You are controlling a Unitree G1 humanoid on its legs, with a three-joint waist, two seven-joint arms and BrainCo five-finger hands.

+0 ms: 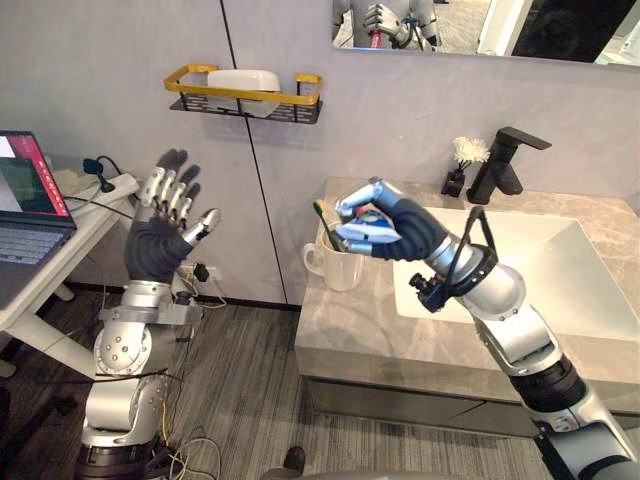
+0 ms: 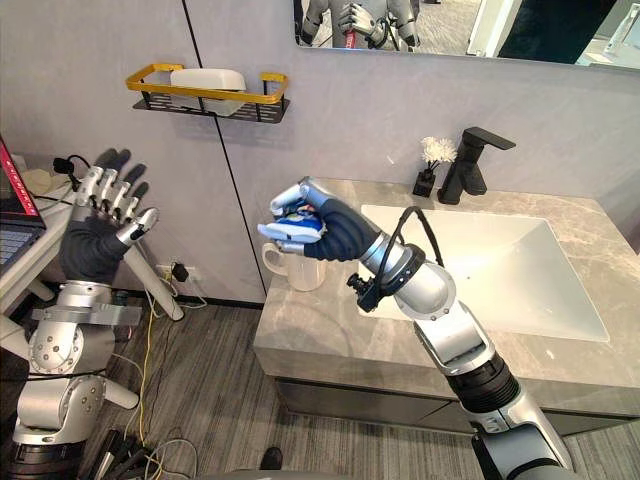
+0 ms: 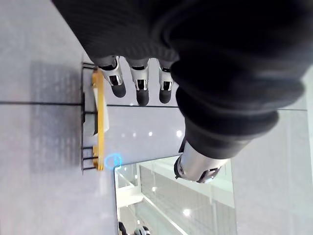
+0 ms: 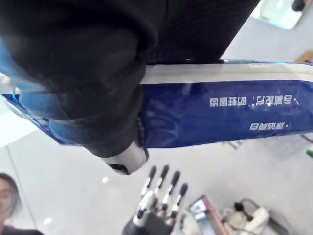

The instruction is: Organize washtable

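1. One hand carries the work: our right hand [image 1: 392,222] is clenched round a blue-and-white toothpaste tube [image 4: 220,112], over the left corner of the washtable [image 1: 400,345].
2. The white mug [image 1: 338,268] stands just below the fist, and the tube's way lies upward, out of it.
3. The tube's long axis runs crosswise, near level.
4. Our left hand [image 1: 165,215] is raised well apart from the counter, fingers spread, empty.
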